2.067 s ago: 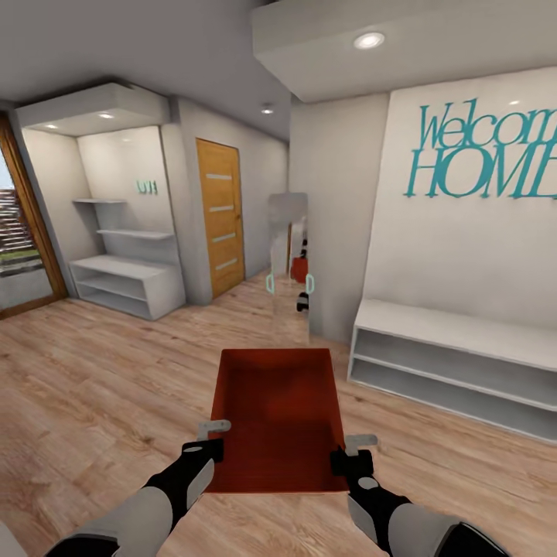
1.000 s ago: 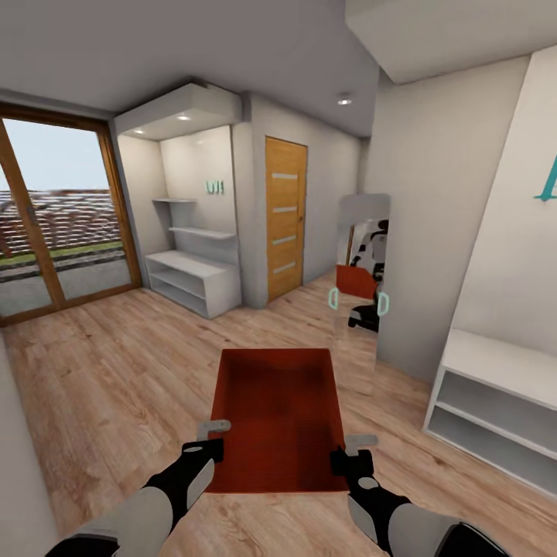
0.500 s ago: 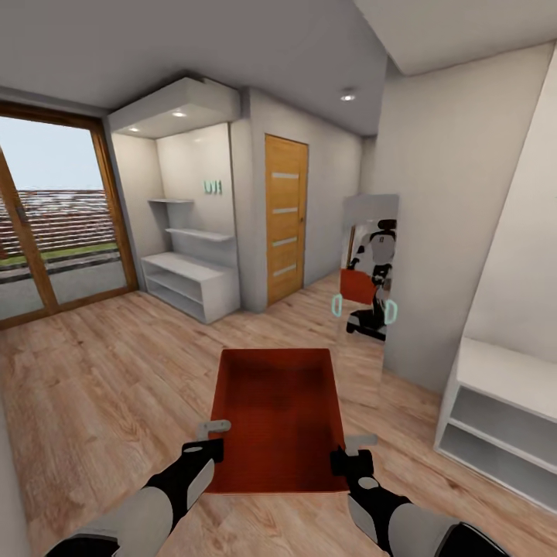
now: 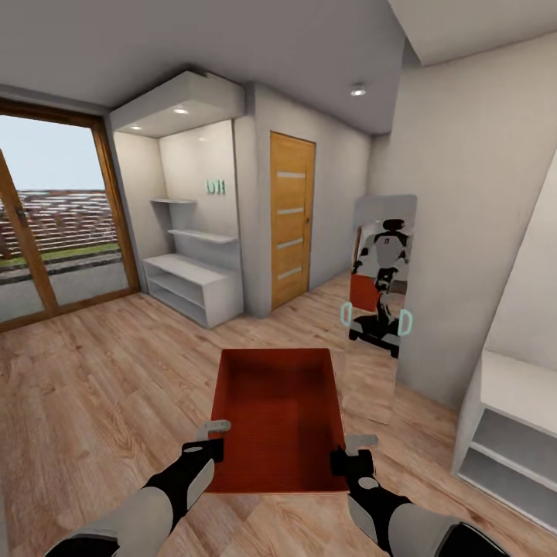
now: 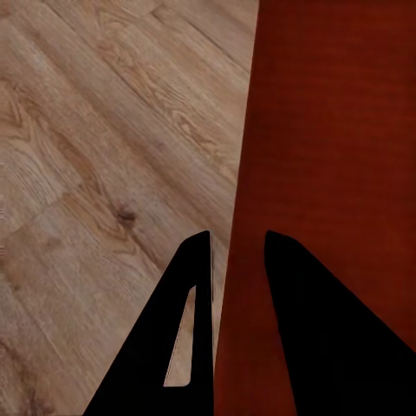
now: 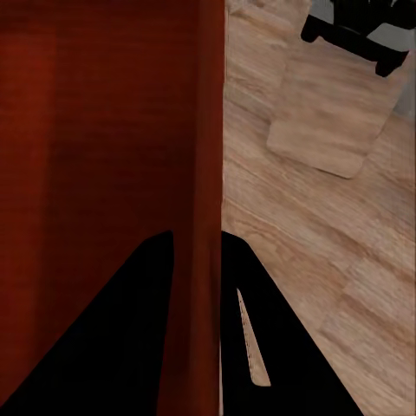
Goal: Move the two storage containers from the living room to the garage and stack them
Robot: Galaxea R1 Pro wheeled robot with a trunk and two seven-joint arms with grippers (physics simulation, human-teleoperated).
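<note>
I carry one orange-red storage container [image 4: 278, 418] in front of me, level above the light wood-plank floor. My left gripper [image 4: 212, 438] is shut on its left wall, which passes between the two dark fingers [image 5: 186, 329] in the left wrist view [image 5: 329, 130]. On the other side, my right gripper [image 4: 353, 452] is shut on the right wall, seen edge-on [image 6: 204, 173] between that gripper's fingers [image 6: 260, 347]. The box is empty and lidless.
An orange-wood door [image 4: 292, 218] with pale stripes stands ahead. Left of it is a white shelf alcove [image 4: 189, 286], and a glass door [image 4: 54, 224] lies at far left. A tall mirror [image 4: 383, 294] leans against the right wall, beside a white bench shelf [image 4: 510, 433].
The whole view has swung left and moved forward: the Welcome Home wall slid out at right, the glass door came in at left. The container and both grippers hold the same pose.
</note>
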